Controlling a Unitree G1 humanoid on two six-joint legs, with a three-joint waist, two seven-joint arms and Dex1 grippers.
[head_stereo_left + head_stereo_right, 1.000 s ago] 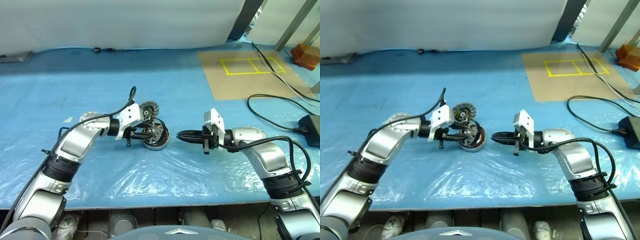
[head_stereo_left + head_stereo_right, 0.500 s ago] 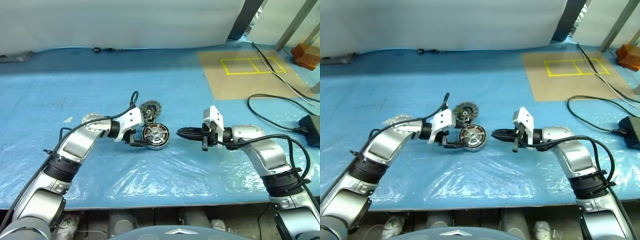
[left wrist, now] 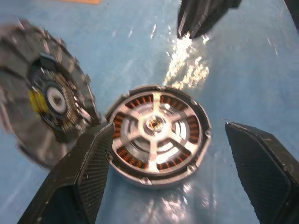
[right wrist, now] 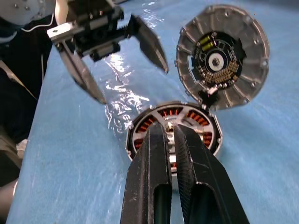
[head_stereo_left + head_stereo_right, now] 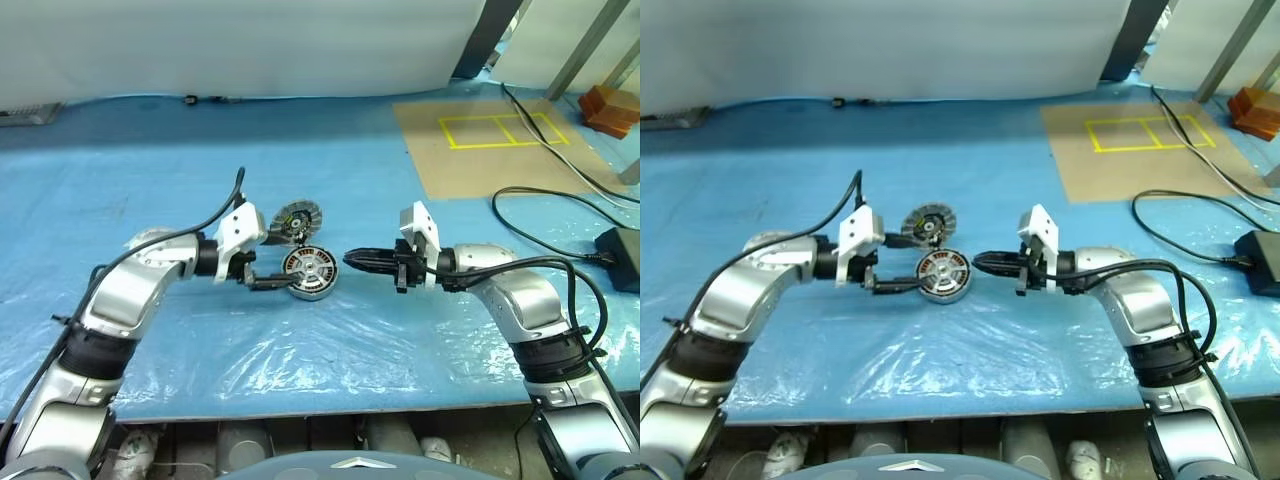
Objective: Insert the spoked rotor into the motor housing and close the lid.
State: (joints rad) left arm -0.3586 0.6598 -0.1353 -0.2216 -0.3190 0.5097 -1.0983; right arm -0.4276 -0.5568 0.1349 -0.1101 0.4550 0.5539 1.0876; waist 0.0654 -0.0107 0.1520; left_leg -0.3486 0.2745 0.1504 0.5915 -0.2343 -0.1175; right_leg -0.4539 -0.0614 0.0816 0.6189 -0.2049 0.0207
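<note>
Resting flat on the blue plastic sheet [image 5: 300, 150], the motor housing [image 5: 308, 274] has the spoked rotor [image 3: 155, 129] seated inside its copper windings. Just behind lies the lid [image 5: 292, 218], tilted, ribbed face showing. Flanking the housing, the left gripper [image 5: 272, 276] is spread wide without holding it; the right gripper [image 5: 350, 260] is closed, empty.

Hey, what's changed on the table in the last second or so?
The left tool let go of the motor housing: it was clamped on it, propped up on edge; now its jaws are open and have drawn back, and the housing lies flat with the spoked rotor seated inside. The right tool stayed shut and edged closer to the housing. The lid stayed where it was.
</note>
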